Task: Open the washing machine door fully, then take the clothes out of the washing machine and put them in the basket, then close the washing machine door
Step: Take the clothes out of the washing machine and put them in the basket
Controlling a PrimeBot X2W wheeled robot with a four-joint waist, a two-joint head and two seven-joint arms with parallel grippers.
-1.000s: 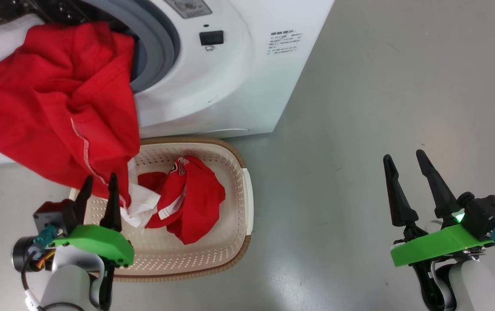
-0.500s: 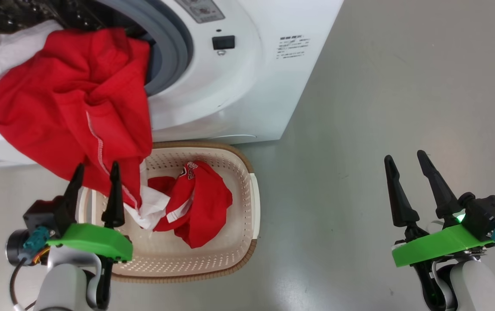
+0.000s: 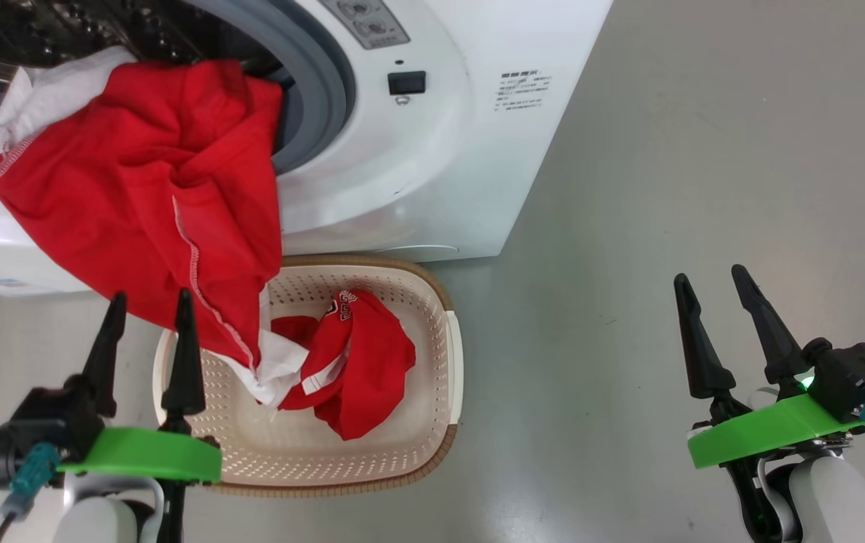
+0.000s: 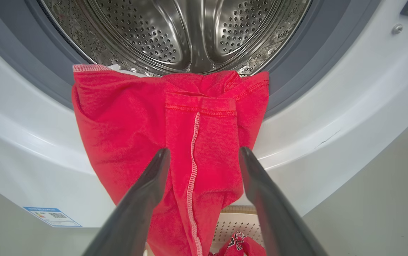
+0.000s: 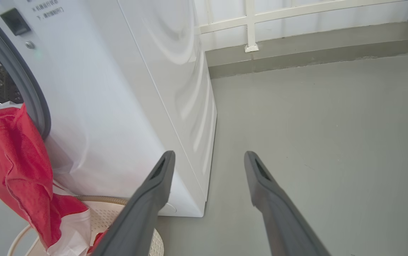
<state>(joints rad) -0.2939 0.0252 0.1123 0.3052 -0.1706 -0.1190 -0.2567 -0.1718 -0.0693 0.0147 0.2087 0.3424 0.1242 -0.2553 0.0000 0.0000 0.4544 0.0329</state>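
The white washing machine (image 3: 432, 173) stands with its drum (image 4: 175, 32) exposed; its door is out of view. A large red garment (image 3: 145, 196) of the clothes hangs from the drum mouth over the grey gasket, and its white-edged tail reaches into the cream basket (image 3: 453, 354) below. A second red garment (image 3: 372, 362) lies in the basket. My left gripper (image 3: 149, 298) is open just below and left of the hanging cloth. In the left wrist view that gripper (image 4: 204, 151) has its fingers spread in front of the garment (image 4: 129, 121). My right gripper (image 3: 707, 275) is open over bare floor.
Grey floor (image 3: 666, 151) stretches to the right of the machine and the basket. A low ledge and white railing (image 5: 296, 53) run along the back. The basket stands tight against the machine's front base.
My left gripper has opened wider and drawn up and away from the hanging garment's lower edge. The head camera has shifted slightly. The right arm is unchanged.
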